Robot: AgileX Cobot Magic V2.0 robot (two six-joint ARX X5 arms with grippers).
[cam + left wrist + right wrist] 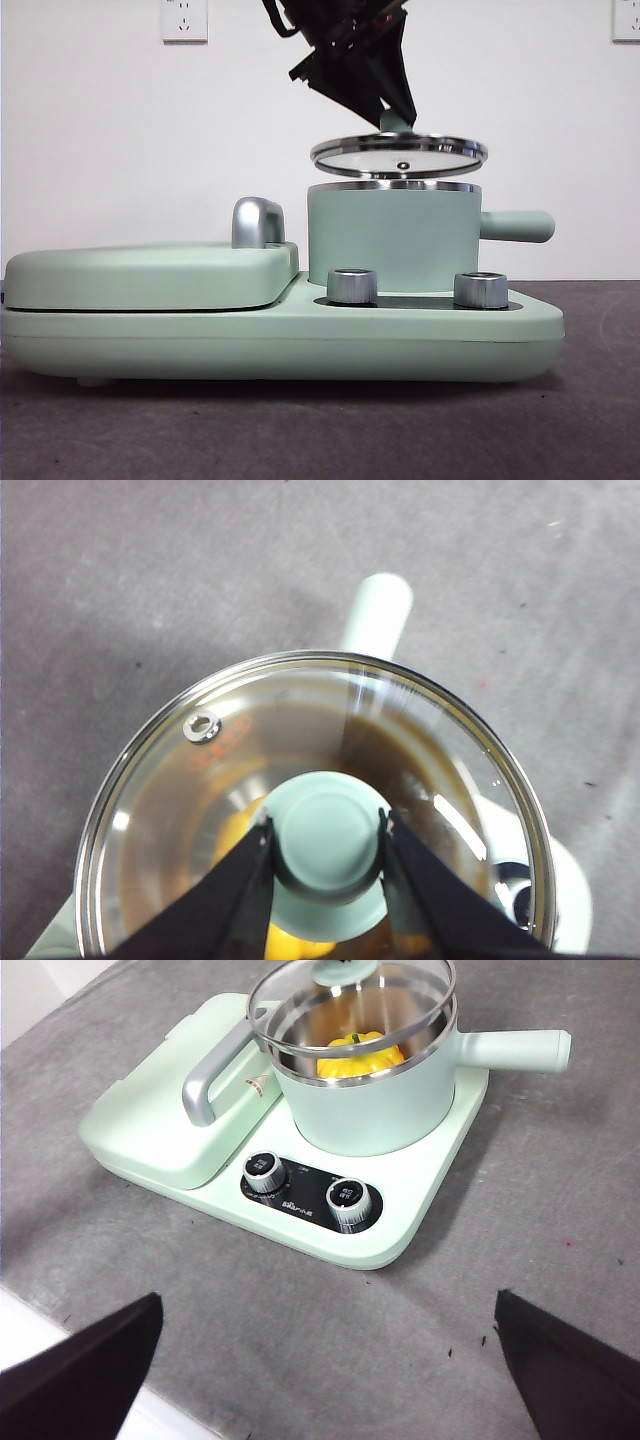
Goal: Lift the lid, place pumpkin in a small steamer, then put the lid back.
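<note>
Hovering just above the mint-green cylindrical steamer pot (392, 235) with its steel rim and stubby side handle, the round glass lid (399, 154) hangs slightly tilted, not yet seated. The left gripper (326, 832) pinches its mint-green knob between both black jaws. Inside the pot sits the glossy yellow ribbed pumpkin (359, 1056), so the placing looks done; only lowering and releasing the lid remains. The right gripper (325, 1375) waits well apart, jaws spread wide and empty.
</note>
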